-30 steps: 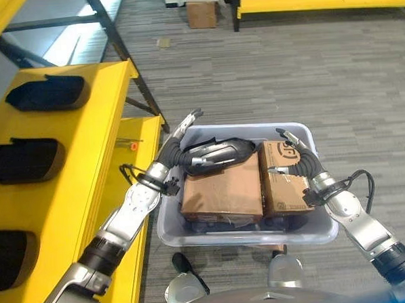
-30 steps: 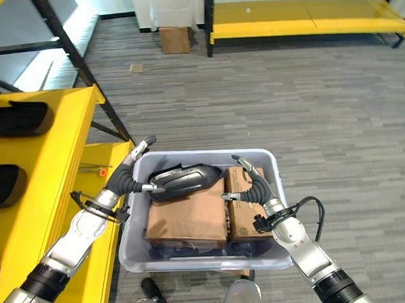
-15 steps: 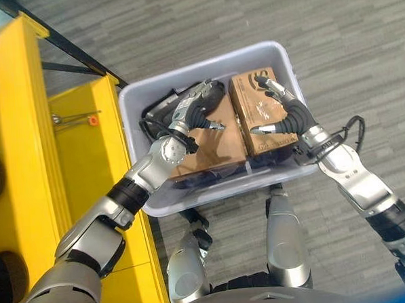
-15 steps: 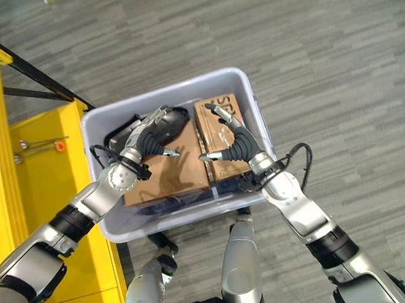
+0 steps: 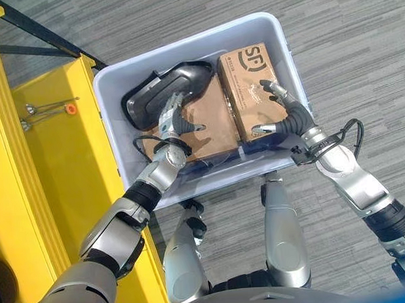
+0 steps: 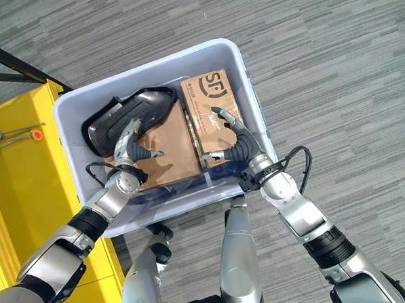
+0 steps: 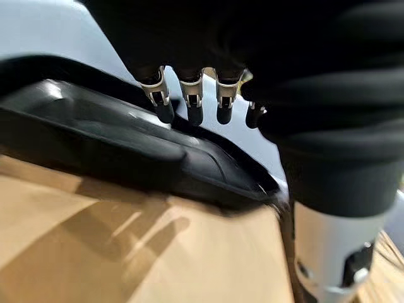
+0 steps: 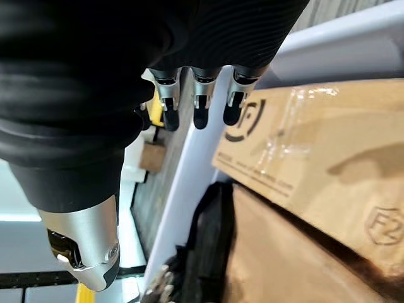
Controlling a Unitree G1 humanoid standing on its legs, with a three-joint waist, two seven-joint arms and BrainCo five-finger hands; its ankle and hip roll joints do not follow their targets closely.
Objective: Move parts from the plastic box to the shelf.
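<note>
Left hand [image 5: 172, 121] (open) over black part [image 5: 160, 94]

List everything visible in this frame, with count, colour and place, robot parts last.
Pale grey plastic box: one, on the grey carpet beside the shelf.
Black moulded plastic part: one, in the box, on top of the larger carton.
Brown cardboard cartons: two, larger mid-box, smaller printed on the right side.
Yellow metal shelf: one, left of the box.
Left robot hand: open, over the black part.
Right robot hand: open, over the smaller carton.
</note>
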